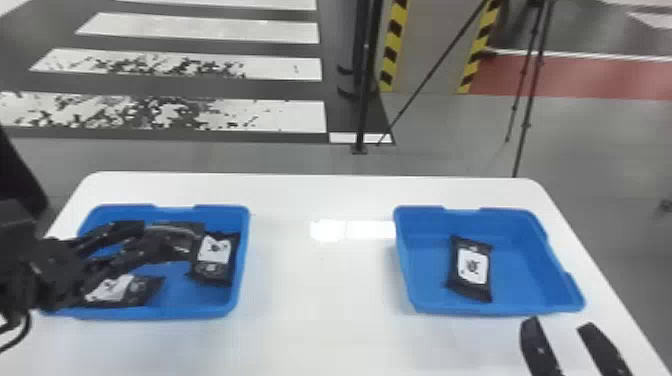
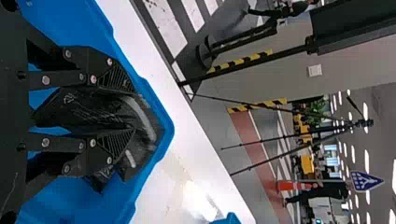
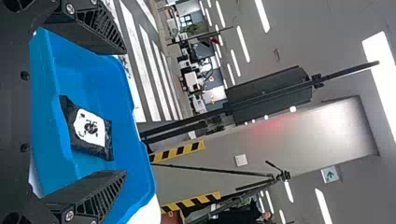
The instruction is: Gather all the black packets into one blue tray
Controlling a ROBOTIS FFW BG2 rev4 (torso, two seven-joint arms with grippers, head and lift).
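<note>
Clearly, the gathering is only part done. Across the white table (image 1: 325, 295), the packets are split between two trays, so the job of bringing them all into one is unfinished. The left tray (image 1: 165, 313) has most of them: three can be made out there, counting the one in the gripper, though more could be hidden beneath. The right tray (image 1: 525, 260) has a single packet (image 1: 471, 267), lying flat near its middle.

The left gripper (image 2: 132, 111) is above the left tray, its jaws pinching a black packet (image 2: 79, 107) near the far wall. The right gripper (image 1: 558, 325) waits over the table just on the near side of the right tray, jaws spread with nothing between them. Of the loose packets in the left tray, one (image 1: 215, 255) lies by the wall nearer the table's middle, the other (image 1: 122, 290) by the near wall. If the left tray is the chosen one, probably just the lone packet needs carrying across; if the right, most of the work remains.
</note>
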